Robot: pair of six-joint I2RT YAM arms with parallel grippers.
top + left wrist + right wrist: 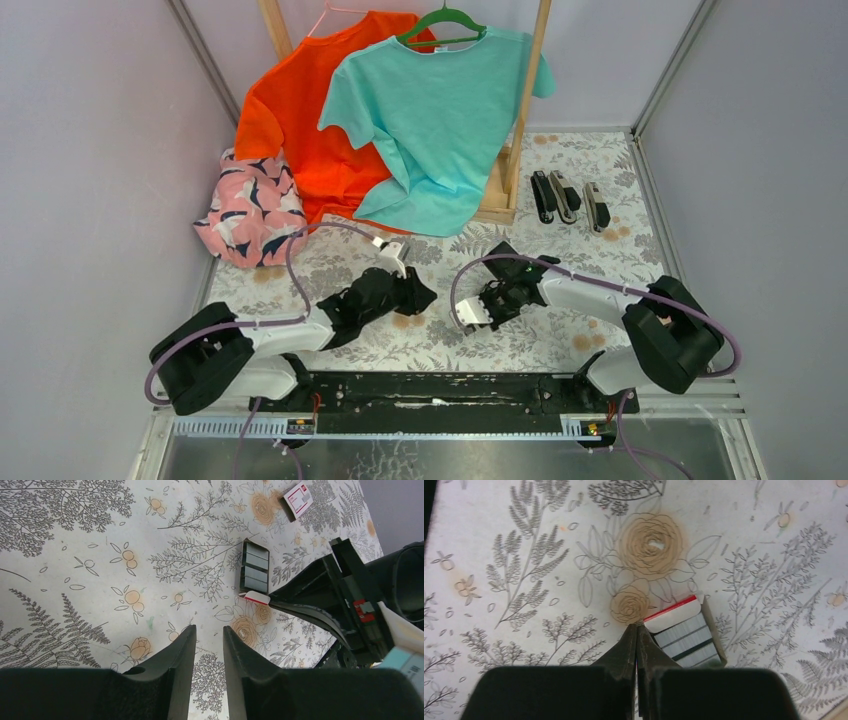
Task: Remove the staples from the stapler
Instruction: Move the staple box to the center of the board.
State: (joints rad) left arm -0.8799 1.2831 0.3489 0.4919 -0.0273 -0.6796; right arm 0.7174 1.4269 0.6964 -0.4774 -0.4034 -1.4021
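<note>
Judging progress: strips of staples (685,639) lie in a small open box (713,630) on the counter (440,350), between the two arms. The right jaws are closed tight at the corner of the box's flap; whether they pinch it cannot be told. The left jaws stand narrowly parted and empty. Three staplers (566,197) lie close together at the far right, none in hand. Their contents are hidden, so unloading appears unfinished.

high overview; wrist views (close) share staple box (255,567).
</note>
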